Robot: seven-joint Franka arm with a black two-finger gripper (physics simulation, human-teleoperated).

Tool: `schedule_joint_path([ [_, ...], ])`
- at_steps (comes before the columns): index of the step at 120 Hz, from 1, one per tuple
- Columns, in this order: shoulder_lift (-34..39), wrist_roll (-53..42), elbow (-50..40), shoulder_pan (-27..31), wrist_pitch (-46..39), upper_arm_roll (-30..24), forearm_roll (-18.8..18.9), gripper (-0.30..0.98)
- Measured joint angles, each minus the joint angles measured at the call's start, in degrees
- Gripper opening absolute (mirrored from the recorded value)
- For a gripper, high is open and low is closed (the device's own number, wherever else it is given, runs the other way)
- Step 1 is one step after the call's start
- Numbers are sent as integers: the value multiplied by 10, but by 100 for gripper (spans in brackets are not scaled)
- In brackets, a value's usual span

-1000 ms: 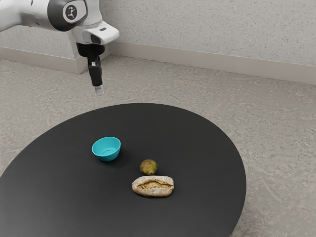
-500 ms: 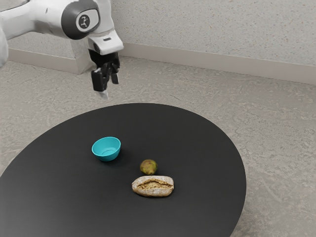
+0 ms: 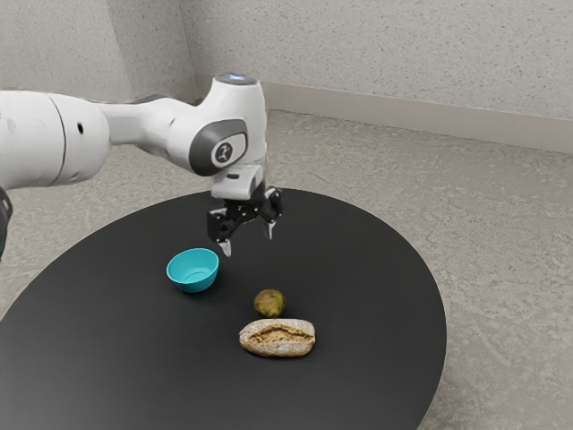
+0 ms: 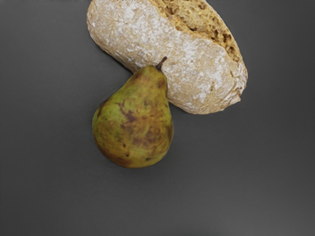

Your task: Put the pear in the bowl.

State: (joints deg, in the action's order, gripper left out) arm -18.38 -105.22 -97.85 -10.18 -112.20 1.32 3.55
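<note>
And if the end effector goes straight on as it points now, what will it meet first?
Most likely the pear: the open end effector points down toward it, with the bread close beside. Depth is hard to judge, so it may meet the table beside the pear.

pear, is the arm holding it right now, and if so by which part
Nothing is held: the end effector is open above the table, and the pear lies beside the bread.
</note>
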Motion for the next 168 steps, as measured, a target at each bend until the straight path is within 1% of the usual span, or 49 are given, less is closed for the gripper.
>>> schedule_joint_path([
  [18, -4, -70, -64, 0, -83, -1, -32, 69],
  [38, -32, -139, -74, 0, -127, -2, -52, 69],
  [68, -81, -213, -61, -4, -152, -3, -70, 69],
  [96, -102, -259, -61, -3, -161, -4, -86, 69],
  [120, -113, -287, -61, -2, -167, -4, -92, 68],
  [136, -114, -301, -61, -5, -170, -4, -98, 63],
  [140, -114, -304, -61, -5, -171, -4, -99, 60],
  [151, -113, -311, -61, -3, -172, -3, -106, 45],
  [168, -111, -323, -61, -2, -175, -3, -115, 34],
])
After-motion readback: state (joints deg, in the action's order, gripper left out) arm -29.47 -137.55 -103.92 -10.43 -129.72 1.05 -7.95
